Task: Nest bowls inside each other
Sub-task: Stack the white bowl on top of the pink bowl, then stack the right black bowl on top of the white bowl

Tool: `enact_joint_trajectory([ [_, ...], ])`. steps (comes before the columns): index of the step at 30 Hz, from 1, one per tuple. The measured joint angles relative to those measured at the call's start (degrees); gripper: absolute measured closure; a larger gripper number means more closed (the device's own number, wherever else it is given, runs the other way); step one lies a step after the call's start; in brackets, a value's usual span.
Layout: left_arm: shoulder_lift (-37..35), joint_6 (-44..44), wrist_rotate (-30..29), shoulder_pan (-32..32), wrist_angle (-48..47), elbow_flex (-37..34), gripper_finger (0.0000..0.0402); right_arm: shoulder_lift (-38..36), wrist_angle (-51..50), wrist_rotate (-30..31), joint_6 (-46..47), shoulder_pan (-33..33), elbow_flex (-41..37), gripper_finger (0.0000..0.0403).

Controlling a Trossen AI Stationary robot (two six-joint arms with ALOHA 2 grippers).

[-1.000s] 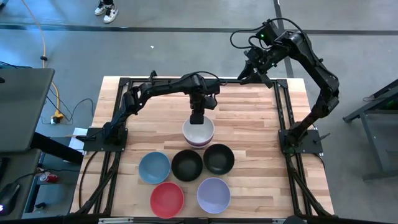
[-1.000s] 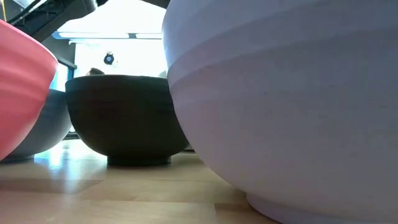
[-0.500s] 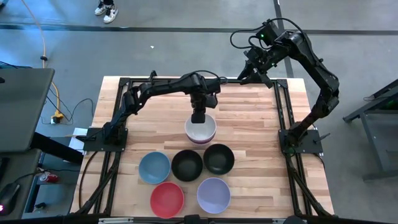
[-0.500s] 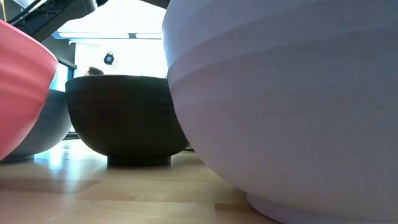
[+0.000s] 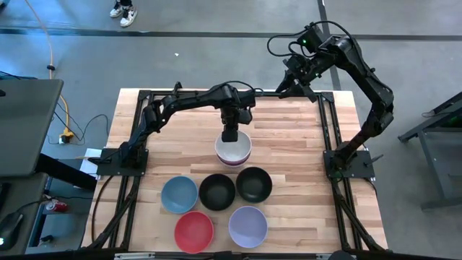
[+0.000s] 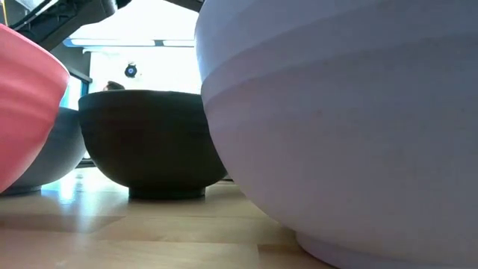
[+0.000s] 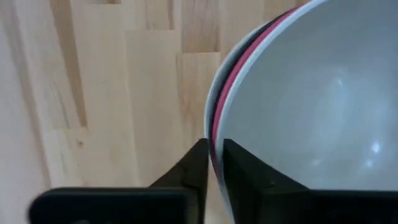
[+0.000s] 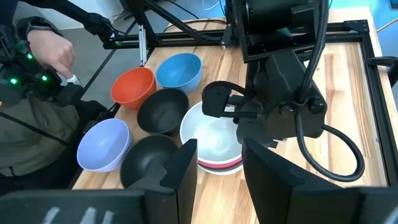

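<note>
Left gripper (image 5: 230, 136) pinching stacked bowls' (image 5: 233, 152) far rim, table centre

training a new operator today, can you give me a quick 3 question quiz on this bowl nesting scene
1. True or false: the left gripper grips the rim of the stack of nested bowls.
2. Which single bowl lies nearest the front table edge, beside the red bowl? A) blue bowl B) lavender bowl C) a black bowl
3. Fill in: the top bowl of the stack is ____, with a magenta bowl under it.

Key:
1. True; in the left wrist view its fingers pinch the rim.
2. B, the lavender bowl.
3. White. The right gripper waits open above the table's far right corner.
</note>
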Motion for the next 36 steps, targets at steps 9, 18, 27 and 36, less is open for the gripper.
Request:
enact_joint_trajectory([
  [9,-5.5,1.1,0.7,-0.5,-0.1,0.0,0.0264,0.0,0.0,0.0,-0.2,0.0,0.0,0.0284],
  [18,-17.0,-0.6,2.6,1.7,-12.5,0.0,0.0228,0.1,-4.8,0.1,2.3,0.4,-0.4,0.0284],
  [27,-31.1,-4.1,5.2,0.0,-14.4,0.0,0.0227,-2.1,-4.7,15.8,19.2,5.4,-14.0,0.0284],
  [36,-42.3,-5.2,2.3,-3.2,-14.2,-1.1,0.0227,-2.1,0.1,16.6,33.4,15.8,-28.1,0.0284],
])
